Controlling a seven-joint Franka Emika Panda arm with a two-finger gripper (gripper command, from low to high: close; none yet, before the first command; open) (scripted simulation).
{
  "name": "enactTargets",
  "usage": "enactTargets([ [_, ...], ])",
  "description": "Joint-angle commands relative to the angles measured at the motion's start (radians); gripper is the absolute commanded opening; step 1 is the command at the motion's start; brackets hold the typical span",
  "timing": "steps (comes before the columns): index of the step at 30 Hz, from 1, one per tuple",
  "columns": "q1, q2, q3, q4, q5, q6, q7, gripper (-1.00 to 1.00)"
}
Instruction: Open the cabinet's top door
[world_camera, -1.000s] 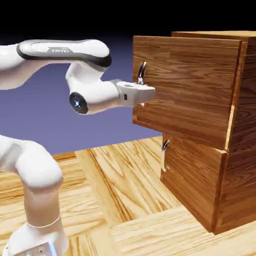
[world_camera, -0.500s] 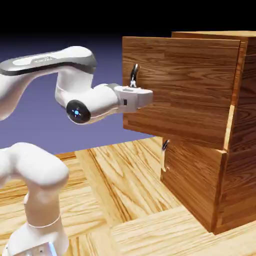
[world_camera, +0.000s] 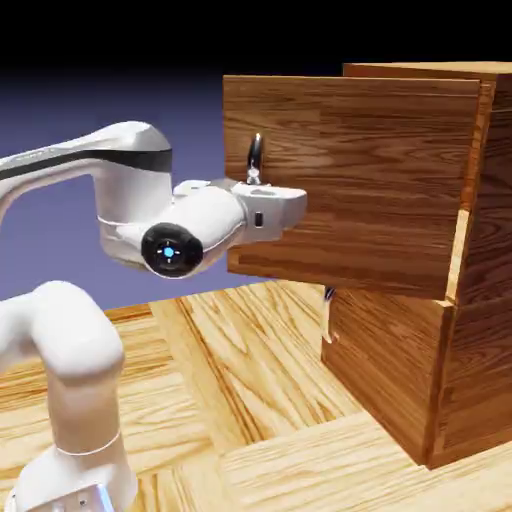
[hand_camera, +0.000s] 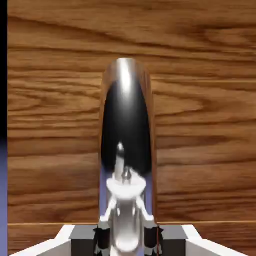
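Cabinet (world_camera: 488, 255) fills the right side of your outside picture, and its top door (world_camera: 350, 180) sticks out across the upper middle and right, partly open. Your gripper (hand_camera: 127, 241), near the middle, is squeezed on that door's shiny handle (hand_camera: 126, 85), one finger on each side at the bottom of your hand picture.

behind everything in the exterior view hangs a plain blue-violet backdrop (world_camera: 200, 260), darkening upward into a black band along the top. below it spreads a surface of pale yellow wood grain (world_camera: 270, 380), laid in large panels whose grain runs in differing directions, with darker brown streaks. its far edge slants upward toward the exterior view's right. in the hand view, the backdrop is a thin strip at the left edge, black above and blue-violet below.
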Motion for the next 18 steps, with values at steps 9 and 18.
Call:
enactTargets([
  [9, 0.048, 0.077, -0.293, 0.212, -0.262, -0.390, 0.014, -1.00],
  [18, 0.284, 0.144, -0.531, 0.535, -0.429, -0.740, 0.031, -1.00],
])
